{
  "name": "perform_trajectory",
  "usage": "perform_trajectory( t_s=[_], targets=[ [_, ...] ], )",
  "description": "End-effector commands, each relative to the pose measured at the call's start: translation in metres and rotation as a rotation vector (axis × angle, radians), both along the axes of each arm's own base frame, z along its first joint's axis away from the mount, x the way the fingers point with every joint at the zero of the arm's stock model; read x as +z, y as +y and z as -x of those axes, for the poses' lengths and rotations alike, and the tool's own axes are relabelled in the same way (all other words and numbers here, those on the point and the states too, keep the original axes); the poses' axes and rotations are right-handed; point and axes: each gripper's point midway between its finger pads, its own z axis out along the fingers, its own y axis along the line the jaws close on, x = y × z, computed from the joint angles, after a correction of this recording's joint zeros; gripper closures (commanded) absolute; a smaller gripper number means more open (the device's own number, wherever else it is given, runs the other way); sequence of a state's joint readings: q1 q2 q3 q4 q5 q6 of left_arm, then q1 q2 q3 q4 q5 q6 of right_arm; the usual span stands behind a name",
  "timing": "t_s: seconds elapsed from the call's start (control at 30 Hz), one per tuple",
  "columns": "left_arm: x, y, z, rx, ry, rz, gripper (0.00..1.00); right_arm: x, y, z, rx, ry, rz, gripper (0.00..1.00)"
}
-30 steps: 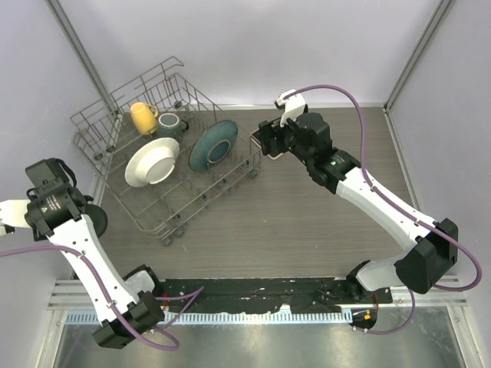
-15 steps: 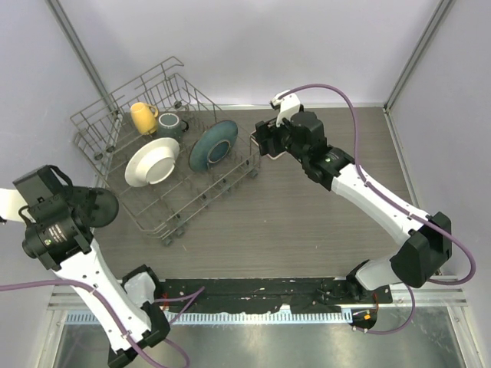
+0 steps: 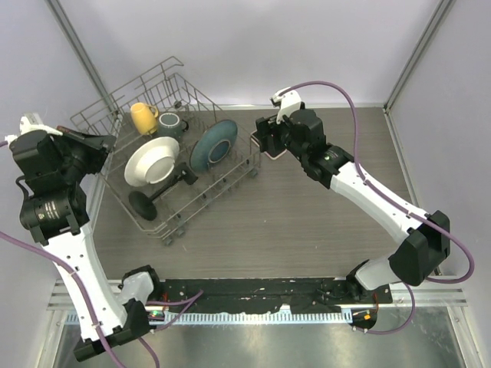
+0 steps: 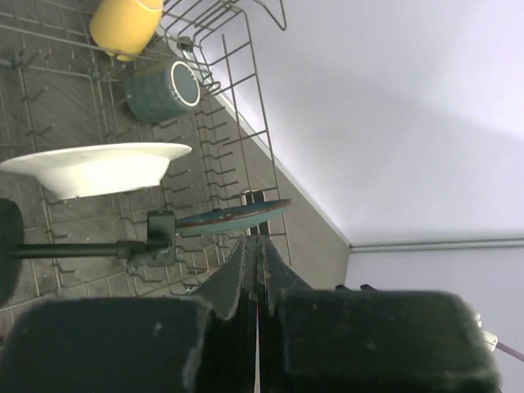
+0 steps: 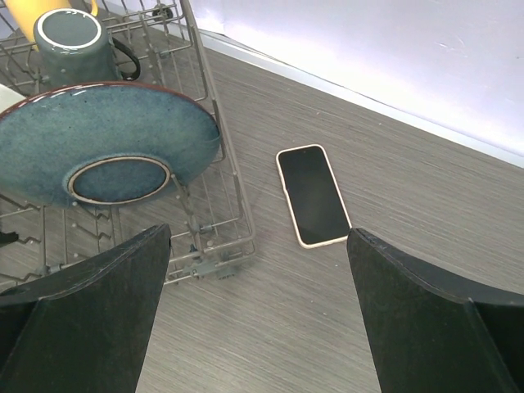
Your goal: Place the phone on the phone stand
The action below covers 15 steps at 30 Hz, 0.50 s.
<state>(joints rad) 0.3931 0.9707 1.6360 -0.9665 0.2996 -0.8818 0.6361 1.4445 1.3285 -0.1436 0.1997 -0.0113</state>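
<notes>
1. In the right wrist view, the phone [image 5: 313, 195] lies flat on the bench [image 5: 426, 270], screen up. It sits at about 1 o'clock from the right gripper [image 5: 258, 237], whose jaws are spread wide and touch nothing.
2. The phone lies just beside the corner of the dish rack [image 5: 237, 205], on its 3 o'clock side.
3. From above, the right gripper [image 3: 270, 142] hides nearly all of the phone.
4. The left gripper [image 4: 255, 246] has its jaws pressed together, with nothing seen between them.
5. The phone stand [image 3: 143, 205] lies on its side at the rack, at about 5 o'clock from the left gripper [image 3: 96, 146] and apart from it.
6. It is probably resting on the rack wires, but that is unclear.
7. The left wrist view cuts off its disc base.
</notes>
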Motion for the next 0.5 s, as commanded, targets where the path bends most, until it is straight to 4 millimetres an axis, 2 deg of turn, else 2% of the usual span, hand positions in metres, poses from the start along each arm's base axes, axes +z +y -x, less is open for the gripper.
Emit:
perform_trajectory(
  t_s=[0.0,0.03,0.07,0.13,0.17,0.2,0.27,0.3,0.33,0.37,0.4,0.47],
  targets=[
    [0.018,-0.001,-0.001,-0.001,-0.073,-0.049,1.00,0.035,-0.005,-0.004,-0.043,-0.087,-0.053,0.06],
    [0.011,0.001,-0.002,0.001,-0.054,-0.054,1.00,0.035,-0.005,-0.005,-0.048,-0.088,-0.050,0.06],
    [0.004,-0.001,-0.005,-0.024,-0.040,-0.063,0.90,0.032,-0.005,-0.006,-0.050,-0.083,-0.046,0.06],
    [-0.026,-0.009,-0.016,-0.135,0.029,-0.087,0.70,0.030,-0.002,-0.007,-0.041,-0.078,-0.046,0.06],
    [-0.040,-0.013,-0.018,-0.179,0.065,-0.090,0.40,0.031,0.000,-0.007,-0.036,-0.076,-0.048,0.06],
    [-0.063,-0.022,-0.025,-0.261,0.120,-0.088,0.31,0.030,0.001,-0.007,-0.029,-0.072,-0.050,0.06],
    [-0.097,-0.028,-0.029,-0.318,0.221,-0.166,0.30,0.029,0.006,-0.007,-0.008,-0.066,-0.053,0.06],
    [-0.117,-0.043,-0.029,-0.369,0.284,-0.211,0.30,0.028,0.007,-0.007,-0.004,-0.063,-0.055,0.06],
    [-0.136,-0.040,-0.034,-0.351,0.355,-0.272,0.30,0.027,0.008,-0.007,0.001,-0.060,-0.054,0.06],
    [-0.149,-0.044,-0.034,-0.383,0.395,-0.337,0.35,0.028,0.008,-0.006,0.007,-0.062,-0.055,0.06],
    [-0.163,-0.065,-0.032,-0.459,0.426,-0.378,0.37,0.028,0.008,-0.006,0.008,-0.064,-0.051,0.06],
    [-0.183,-0.075,-0.039,-0.503,0.475,-0.409,0.46,0.026,0.007,-0.005,0.007,-0.063,-0.040,0.06]
  ],
)
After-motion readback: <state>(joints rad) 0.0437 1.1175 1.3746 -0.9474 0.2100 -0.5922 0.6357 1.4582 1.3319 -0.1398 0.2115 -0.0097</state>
